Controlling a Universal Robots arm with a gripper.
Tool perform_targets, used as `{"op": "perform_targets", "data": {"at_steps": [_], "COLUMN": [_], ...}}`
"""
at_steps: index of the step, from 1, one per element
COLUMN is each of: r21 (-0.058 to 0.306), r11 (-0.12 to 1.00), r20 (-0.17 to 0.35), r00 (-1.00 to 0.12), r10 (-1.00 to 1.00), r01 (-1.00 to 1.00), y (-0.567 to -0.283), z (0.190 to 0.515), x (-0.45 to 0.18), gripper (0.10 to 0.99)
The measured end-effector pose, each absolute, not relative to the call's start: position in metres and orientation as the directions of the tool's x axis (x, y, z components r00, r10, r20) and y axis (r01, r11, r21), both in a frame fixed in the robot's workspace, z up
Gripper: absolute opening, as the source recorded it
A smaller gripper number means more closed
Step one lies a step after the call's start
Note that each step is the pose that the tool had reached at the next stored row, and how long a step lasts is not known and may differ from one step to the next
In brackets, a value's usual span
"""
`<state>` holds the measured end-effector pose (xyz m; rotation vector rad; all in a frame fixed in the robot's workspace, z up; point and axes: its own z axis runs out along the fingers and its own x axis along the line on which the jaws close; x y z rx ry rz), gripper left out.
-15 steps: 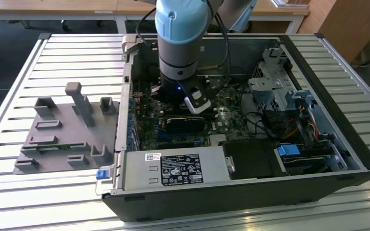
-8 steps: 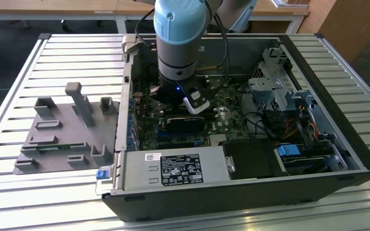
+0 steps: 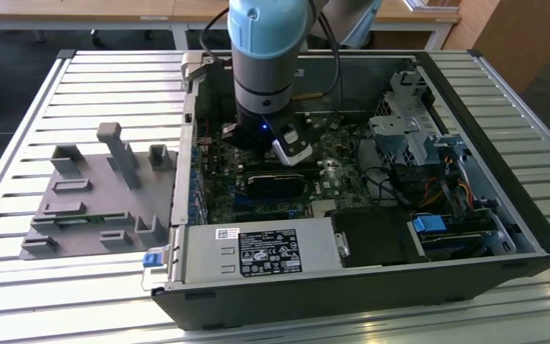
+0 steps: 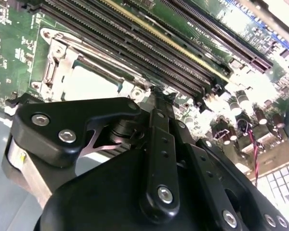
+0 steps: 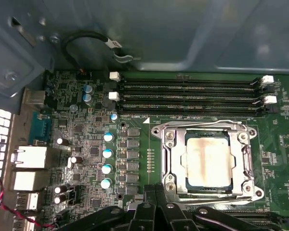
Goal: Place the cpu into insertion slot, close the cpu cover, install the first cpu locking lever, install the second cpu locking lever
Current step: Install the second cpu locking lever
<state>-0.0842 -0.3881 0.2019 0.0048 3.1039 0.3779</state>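
Two steps look done already: the cpu (image 5: 208,162) sits in the insertion slot with the cpu cover (image 5: 207,161) shut over it, and the gripper (image 5: 155,190), jaws pinched narrow on nothing, hovers right beside the cover's edge, so I'd guess it's lever time, needing a careful press.

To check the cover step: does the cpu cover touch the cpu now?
Touching, it seems: in the first wrist view the cpu cover lies closed around the cpu, its frame overlapping the chip's edges with no gap visible.
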Motion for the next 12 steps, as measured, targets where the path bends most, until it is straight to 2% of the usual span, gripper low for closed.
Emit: {"op": "perform_targets", "data": {"at_steps": [12], "r21": [0.245], "r11": [0.97], "r20": [-0.014], "r00": [-1.0], "r10": [0.005], "r01": [0.001], "y": [-0.388], "z": [0.226], "x": [-0.084], "gripper": [0.118]}}
